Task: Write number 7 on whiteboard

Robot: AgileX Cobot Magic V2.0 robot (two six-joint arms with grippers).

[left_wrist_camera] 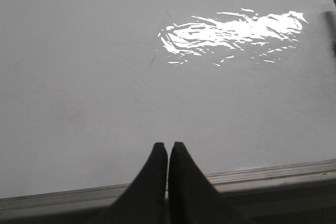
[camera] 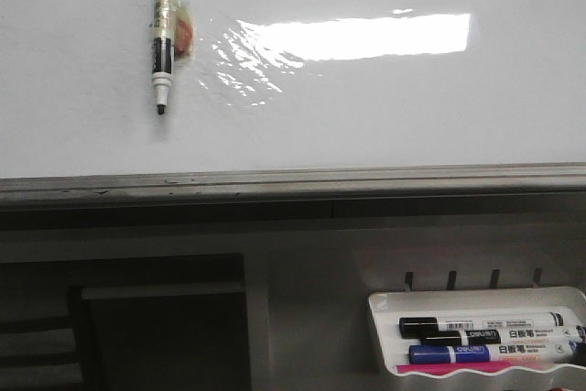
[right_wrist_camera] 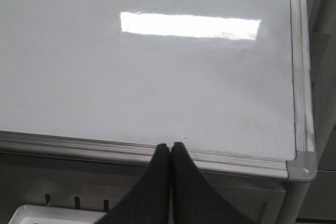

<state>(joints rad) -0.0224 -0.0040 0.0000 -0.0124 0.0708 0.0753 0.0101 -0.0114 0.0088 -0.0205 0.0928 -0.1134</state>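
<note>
No number 7 shows yet on the whiteboard (camera: 385,107). At its left a black marker (camera: 164,34) lies uncapped, wrapped in tape; a clumsy grab could roll it or smear ink. The left tool (left_wrist_camera: 167,148) and right tool (right_wrist_camera: 170,148) are pressed together, empty. Glossy surface, glare; marker tray (camera: 476,298) below right.

Marker (camera: 164,36) on whiteboard (camera: 385,116), left part; marker tray (camera: 481,304) below board's rail, right, holding markers.
</note>
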